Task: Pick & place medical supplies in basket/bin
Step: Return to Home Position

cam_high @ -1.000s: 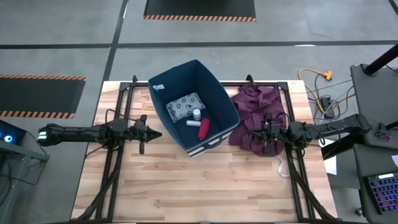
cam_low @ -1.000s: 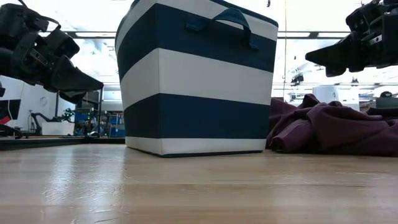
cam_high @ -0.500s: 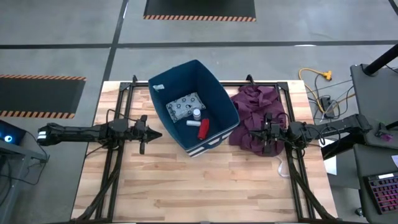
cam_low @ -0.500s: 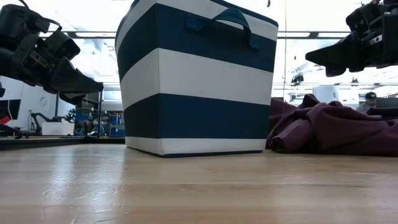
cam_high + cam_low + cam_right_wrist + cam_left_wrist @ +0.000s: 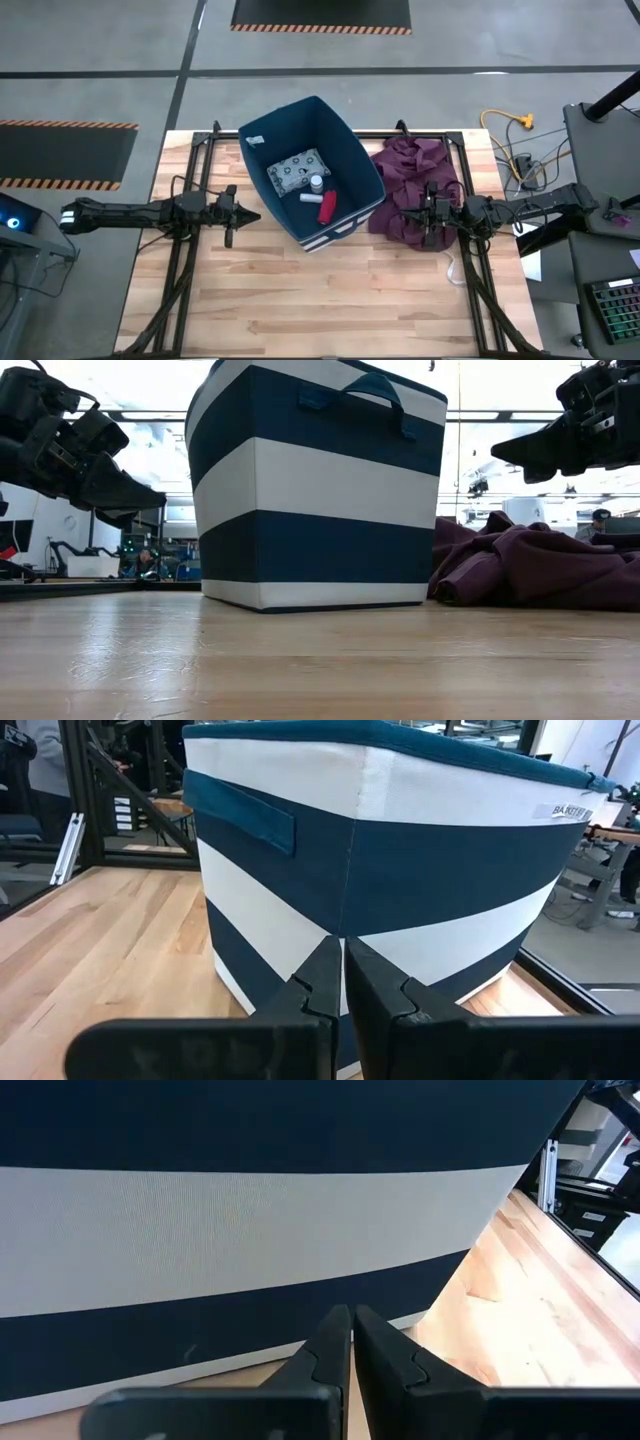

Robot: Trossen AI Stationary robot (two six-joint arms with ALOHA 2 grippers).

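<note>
The navy-blue fabric bin [image 5: 312, 170] with white stripes [image 5: 315, 485] stands on the table's far middle. Inside it, in the high view, lie the grey-white patterned packet [image 5: 296, 172], the small white round container [image 5: 317, 182], the small white cylinder [image 5: 308, 196] and the red roll [image 5: 327, 207]. My left gripper [image 5: 256, 214] hovers shut just left of the bin, pointing at its wall [image 5: 250, 1230]. My right gripper [image 5: 399, 211] hovers shut to the bin's right, above the maroon cloth, pointing at the bin's corner [image 5: 350, 870].
A crumpled maroon cloth [image 5: 412, 190] lies right of the bin, under my right arm [image 5: 530, 565]. Bare wooden table [image 5: 320, 300] stretches along the near side. Black frame rails [image 5: 190, 270] run along the table's left and right sides.
</note>
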